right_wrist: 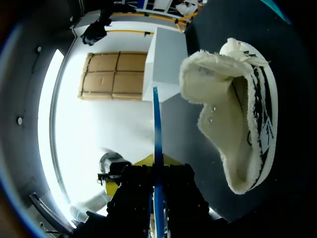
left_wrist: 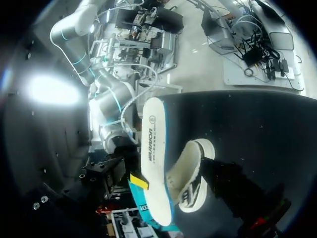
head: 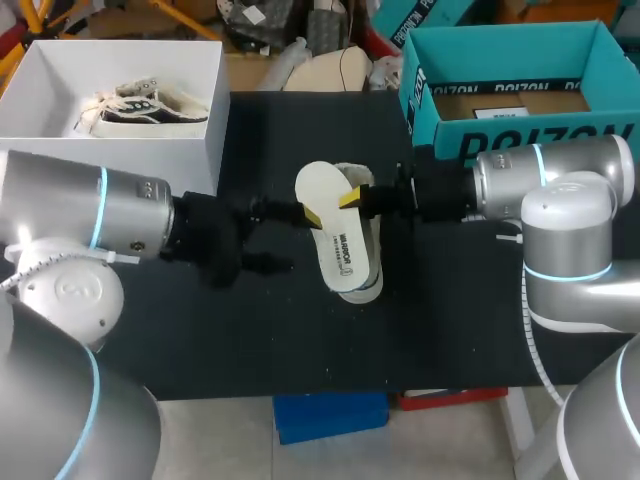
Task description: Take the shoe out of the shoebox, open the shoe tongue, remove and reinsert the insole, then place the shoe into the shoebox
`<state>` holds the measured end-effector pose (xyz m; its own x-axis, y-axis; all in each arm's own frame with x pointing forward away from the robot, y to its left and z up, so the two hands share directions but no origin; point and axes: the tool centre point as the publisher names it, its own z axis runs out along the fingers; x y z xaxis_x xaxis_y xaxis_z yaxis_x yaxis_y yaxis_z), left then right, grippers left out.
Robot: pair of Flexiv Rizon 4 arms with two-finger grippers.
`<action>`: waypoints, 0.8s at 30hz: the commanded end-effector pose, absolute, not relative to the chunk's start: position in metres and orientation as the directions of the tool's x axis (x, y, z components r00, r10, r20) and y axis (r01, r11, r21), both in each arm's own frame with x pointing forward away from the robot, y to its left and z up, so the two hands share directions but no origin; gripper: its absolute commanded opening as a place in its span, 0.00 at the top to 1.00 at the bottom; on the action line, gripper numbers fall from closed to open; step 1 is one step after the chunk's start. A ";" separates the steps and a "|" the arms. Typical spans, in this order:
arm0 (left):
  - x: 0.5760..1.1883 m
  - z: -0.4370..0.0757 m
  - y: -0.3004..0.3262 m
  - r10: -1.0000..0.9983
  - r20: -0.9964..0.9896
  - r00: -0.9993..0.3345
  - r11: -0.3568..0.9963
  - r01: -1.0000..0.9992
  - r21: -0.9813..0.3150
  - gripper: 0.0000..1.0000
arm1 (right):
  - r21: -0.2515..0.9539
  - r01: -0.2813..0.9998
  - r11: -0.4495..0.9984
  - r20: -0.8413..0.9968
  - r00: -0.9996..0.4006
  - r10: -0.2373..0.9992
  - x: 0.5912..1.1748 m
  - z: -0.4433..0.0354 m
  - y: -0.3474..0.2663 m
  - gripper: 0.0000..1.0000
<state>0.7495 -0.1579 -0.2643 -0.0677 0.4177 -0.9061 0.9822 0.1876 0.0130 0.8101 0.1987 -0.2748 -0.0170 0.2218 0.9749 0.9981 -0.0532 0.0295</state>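
Note:
A white insole hangs over the middle of the black mat, with my right gripper shut on its edge. In the right wrist view it is a thin blue-edged strip pinched between the yellow tips of that gripper. The cream shoe lies on the mat under the insole, its mouth wide, beside the right gripper. My left gripper stands open just left of the insole, holding nothing. The left wrist view shows the insole face-on above the shoe.
An open white shoebox at the back left holds a second shoe. A teal box stands at the back right. The mat's front strip is bare.

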 end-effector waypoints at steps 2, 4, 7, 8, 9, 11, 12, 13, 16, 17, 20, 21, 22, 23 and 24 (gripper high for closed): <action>0.745 -0.269 -0.157 0.170 -0.985 -0.014 0.200 0.980 0.021 0.00 | 0.030 0.998 -0.056 0.975 -0.017 0.222 0.809 -0.275 0.200 1.00; 0.745 -0.269 -0.157 0.170 -0.985 -0.014 0.200 0.980 0.021 0.00 | 0.030 0.998 -0.056 0.975 -0.017 0.222 0.809 -0.275 0.200 1.00; 0.745 -0.269 -0.157 0.170 -0.985 -0.014 0.200 0.980 0.021 0.00 | 0.030 0.998 -0.056 0.975 -0.017 0.222 0.809 -0.275 0.200 1.00; 0.745 -0.269 -0.157 0.170 -0.985 -0.014 0.200 0.980 0.021 0.00 | 0.030 0.998 -0.056 0.975 -0.017 0.222 0.809 -0.275 0.200 1.00; 0.745 -0.269 -0.157 0.170 -0.985 -0.014 0.200 0.980 0.021 0.00 | 0.030 0.998 -0.056 0.975 -0.017 0.222 0.809 -0.275 0.200 1.00; 0.745 -0.270 -0.157 0.155 -0.988 -0.003 0.213 0.977 0.030 0.00 | 0.030 0.998 -0.056 0.975 -0.017 0.222 0.809 -0.275 0.200 1.00; 0.745 -0.272 -0.158 0.137 -0.991 -0.003 0.212 0.977 0.027 0.00 | 0.030 0.998 -0.056 0.975 -0.017 0.222 0.809 -0.275 0.200 1.00; 0.746 -0.273 -0.158 0.114 -0.993 0.012 0.219 0.975 0.037 0.00 | 0.030 0.998 -0.056 0.975 -0.017 0.222 0.809 -0.275 0.200 1.00; 0.749 -0.276 -0.160 0.073 -0.997 0.041 0.238 0.970 0.057 0.00 | 0.030 0.998 -0.056 0.975 -0.017 0.222 0.809 -0.275 0.200 1.00; 0.750 -0.276 -0.160 0.059 -0.997 0.048 0.243 0.968 0.061 0.00 | 0.030 0.998 -0.056 0.975 -0.017 0.222 0.809 -0.275 0.200 1.00; 0.757 -0.275 -0.161 0.011 -0.997 0.078 0.265 0.961 0.078 0.00 | 0.030 0.998 -0.056 0.975 -0.017 0.222 0.809 -0.275 0.200 1.00; 0.760 -0.274 -0.162 -0.001 -0.997 0.079 0.268 0.960 0.076 0.00 | 0.030 0.998 -0.056 0.975 -0.017 0.222 0.809 -0.275 0.200 1.00; 0.762 -0.274 -0.163 -0.014 -0.996 0.085 0.268 0.960 0.078 0.00 | 0.030 0.998 -0.056 0.975 -0.017 0.222 0.809 -0.275 0.200 1.00; 0.765 -0.274 -0.165 -0.025 -0.996 0.091 0.265 0.961 0.081 0.00 | 0.030 0.998 -0.056 0.975 -0.017 0.222 0.809 -0.275 0.200 1.00; 0.767 -0.275 -0.167 -0.036 -0.995 0.092 0.265 0.961 0.080 0.00 | 0.030 0.998 -0.056 0.975 -0.017 0.222 0.809 -0.275 0.200 1.00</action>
<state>0.7609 -0.1587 -0.2686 0.0645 0.0496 -0.9967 0.9621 0.2619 0.0753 0.8101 0.1987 -0.2748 -0.0171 0.2218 0.9750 0.9981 -0.0532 0.0296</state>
